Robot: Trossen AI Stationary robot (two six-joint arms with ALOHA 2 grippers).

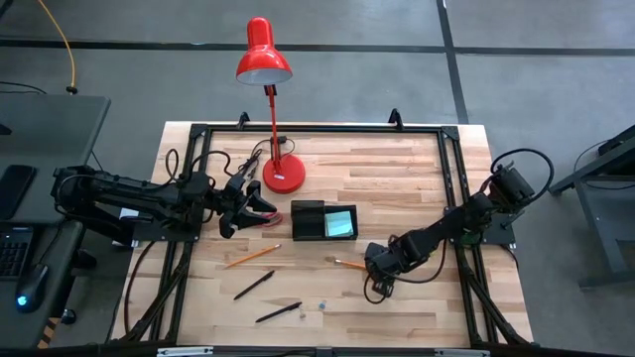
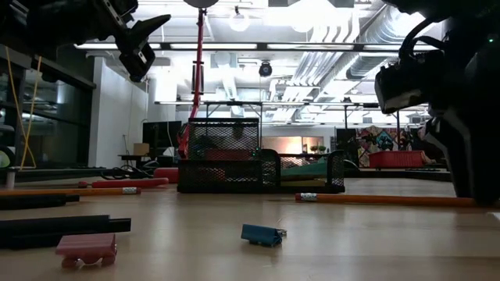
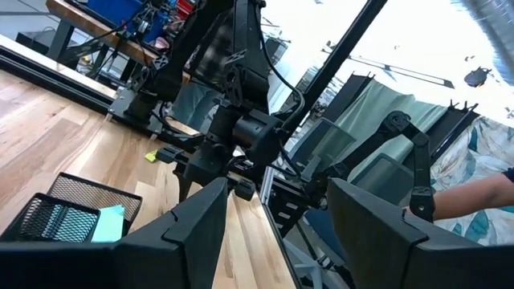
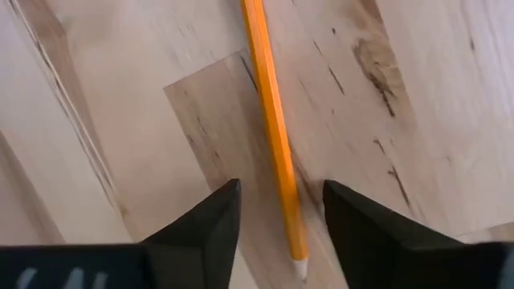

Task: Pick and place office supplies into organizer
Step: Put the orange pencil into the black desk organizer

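An orange pencil (image 1: 349,264) lies flat on the wooden table, right of centre. My right gripper (image 1: 375,268) points down over its right end, open. In the right wrist view its fingers (image 4: 210,229) stand on either side of the pencil (image 4: 271,120) near the tip, touching nothing. The black organizer (image 1: 310,220) stands at the table's middle with a teal sticky pad (image 1: 340,223) in its right compartment. A second orange pencil (image 1: 251,256) and two black pens (image 1: 254,285) lie at the near left. My left gripper (image 1: 248,203) waits open and level, left of the organizer.
A red desk lamp stands on its round base (image 1: 284,176) behind the organizer, its head (image 1: 263,58) beyond the far edge. Red scissor handles (image 1: 266,222) lie by my left gripper. Two tiny items (image 1: 322,304) sit near the front edge. Grey floor lies right of my right arm.
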